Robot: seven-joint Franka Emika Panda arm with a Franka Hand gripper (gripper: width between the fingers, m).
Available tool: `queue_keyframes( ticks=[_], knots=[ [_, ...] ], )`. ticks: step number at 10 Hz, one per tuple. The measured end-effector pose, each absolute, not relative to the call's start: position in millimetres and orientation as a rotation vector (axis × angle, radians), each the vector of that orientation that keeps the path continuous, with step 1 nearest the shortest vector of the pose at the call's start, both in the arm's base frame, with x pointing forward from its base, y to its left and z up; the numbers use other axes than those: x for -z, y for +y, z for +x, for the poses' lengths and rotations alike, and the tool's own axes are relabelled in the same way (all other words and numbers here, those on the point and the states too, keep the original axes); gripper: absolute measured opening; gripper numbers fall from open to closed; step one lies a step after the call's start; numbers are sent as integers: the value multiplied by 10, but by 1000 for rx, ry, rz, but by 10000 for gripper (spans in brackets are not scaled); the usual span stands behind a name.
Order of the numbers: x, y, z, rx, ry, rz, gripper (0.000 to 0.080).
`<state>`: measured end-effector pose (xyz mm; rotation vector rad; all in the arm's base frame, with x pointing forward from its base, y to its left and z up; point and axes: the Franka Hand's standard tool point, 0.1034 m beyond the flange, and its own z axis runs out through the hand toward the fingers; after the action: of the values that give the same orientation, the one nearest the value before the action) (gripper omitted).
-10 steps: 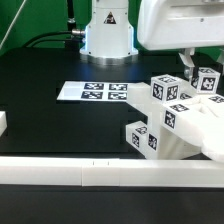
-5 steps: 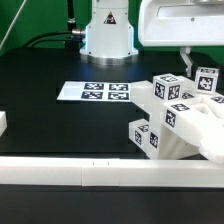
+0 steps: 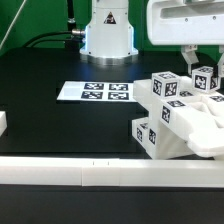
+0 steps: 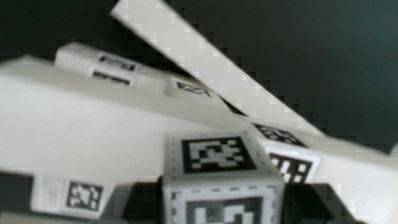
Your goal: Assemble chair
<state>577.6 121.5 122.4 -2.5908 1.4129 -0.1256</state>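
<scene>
The chair (image 3: 185, 125) is a cluster of glossy white tagged pieces at the exterior view's right, resting on the black table. My gripper (image 3: 202, 66) comes down on it from above, shut on a small tagged cube (image 3: 207, 80) at the cluster's top. In the wrist view that cube (image 4: 217, 153) fills the gap between my dark fingers (image 4: 143, 200), with my gripper (image 4: 222, 205) closed against its sides. Beyond it lie broad white chair parts (image 4: 71, 120) and tagged bars (image 4: 111, 66). The arm's white body is above the cluster in the exterior view.
The marker board (image 3: 95, 92) lies flat mid-table before the robot base (image 3: 108, 35). A long plain white rail (image 3: 90, 172) runs along the table's near edge, and appears as a slanted strip (image 4: 231, 75) in the wrist view. A small white block (image 3: 3, 122) sits at the exterior view's left.
My gripper and the whole chair cluster have shifted a little toward the exterior view's right. The grip on the cube has stayed the same.
</scene>
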Motion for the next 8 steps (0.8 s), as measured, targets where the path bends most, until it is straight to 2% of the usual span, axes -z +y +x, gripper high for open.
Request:
queue_keyframes(
  ticks=[2, 3, 4, 5, 6, 8],
  knots=[
    [-1230, 1220, 5793, 135, 1466, -2550, 282],
    [-1224, 1220, 5792, 138, 1437, -2569, 415],
    [-1221, 1222, 5789, 137, 1390, -2599, 415],
    [-1226, 1229, 5793, 123, 1368, -2613, 547],
    [-1225, 1213, 5808, 144, 1375, -2596, 628],
    [-1219, 1210, 5807, 174, 1107, -2734, 643]
  ],
)
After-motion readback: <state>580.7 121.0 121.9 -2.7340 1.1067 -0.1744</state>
